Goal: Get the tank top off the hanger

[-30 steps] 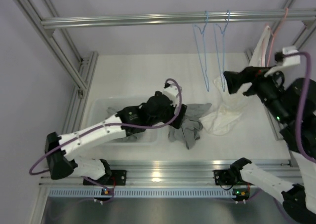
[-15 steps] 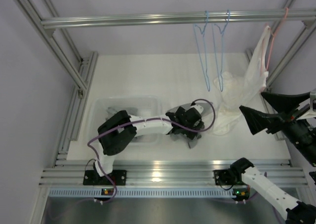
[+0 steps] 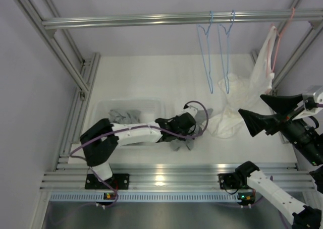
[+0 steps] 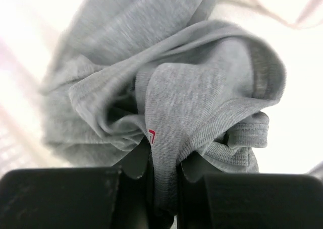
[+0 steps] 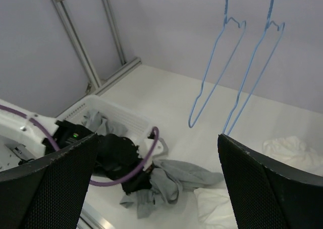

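One grey garment point(image 4: 166, 82) lies on the surface point(image 3: 151, 72) right of the bin point(image 3: 103, 108), a fold clamped tight in the low, outstretched left pincer point(image 4: 164, 161). Two blue hangers point(image 3: 210, 62) hang bare. Rightmost, the white tank top point(image 3: 263, 67) remains on its pink hanger point(image 3: 276, 47), the raised right pincer point(image 3: 250, 104) gaping, empty

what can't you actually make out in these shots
Top view: whether the white tank top is hooked on the thin pink hanger; the straps are too small to trace.
Right wrist view: that hanger lies outside the frame.
Left wrist view: fingertips of the left gripper are buried in the grey knit garment; the surroundings are washed out.
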Controlling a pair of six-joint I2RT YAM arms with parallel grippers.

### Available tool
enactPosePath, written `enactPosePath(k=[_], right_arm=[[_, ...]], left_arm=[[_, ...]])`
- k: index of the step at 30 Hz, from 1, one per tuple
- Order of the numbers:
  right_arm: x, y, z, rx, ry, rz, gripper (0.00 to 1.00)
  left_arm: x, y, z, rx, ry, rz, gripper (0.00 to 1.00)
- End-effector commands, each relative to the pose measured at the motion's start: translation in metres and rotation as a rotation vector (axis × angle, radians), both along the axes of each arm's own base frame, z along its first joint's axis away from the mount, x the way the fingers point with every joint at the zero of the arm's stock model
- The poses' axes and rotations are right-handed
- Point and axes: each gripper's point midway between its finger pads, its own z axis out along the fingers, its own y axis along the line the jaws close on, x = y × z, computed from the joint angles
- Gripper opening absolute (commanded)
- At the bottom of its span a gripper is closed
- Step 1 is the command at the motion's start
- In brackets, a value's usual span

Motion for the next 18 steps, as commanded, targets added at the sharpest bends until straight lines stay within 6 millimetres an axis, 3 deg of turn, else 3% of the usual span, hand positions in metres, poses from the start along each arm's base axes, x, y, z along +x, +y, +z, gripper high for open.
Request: enactPosePath(k=[1, 5, 6, 8, 9, 12, 13, 18], right_arm=[[0.007, 0.0, 0.003, 0.01, -0.01, -0.021, 0.99], [0.005, -0.005, 0.011, 0.043, -0.038, -0.037, 0.99], [0.005, -0.005, 0.013, 0.046, -0.043, -0.04, 0.99], [0.006, -0.003, 0.014, 0.054, -0.042, -0.034, 0.99], [0.006, -0.003, 0.015, 0.056, -0.042, -0.034, 0.99], [0.009, 0.0, 0.013, 0.056, -0.035, -0.027, 1.0], [0.01, 0.001, 0.013, 0.059, -0.033, -0.025, 0.99], [0.015, 0.003, 0.011, 0.049, -0.027, -0.028, 0.99]], left_arm=[[0.01, 0.014, 0.114, -0.232, -0.17, 0.101, 0.0], [0.016, 0.043, 0.189, -0.3, -0.319, 0.131, 0.0], [0.017, 0.048, 0.223, -0.349, -0.368, 0.141, 0.0], [0.023, 0.063, 0.25, -0.323, -0.431, 0.166, 0.0], [0.025, 0.067, 0.282, -0.362, -0.468, 0.182, 0.0], [0.03, 0.087, 0.313, -0.322, -0.536, 0.238, 0.0], [0.031, 0.092, 0.331, -0.344, -0.56, 0.258, 0.0], [0.034, 0.137, 0.372, -0.333, -0.662, 0.397, 0.0]])
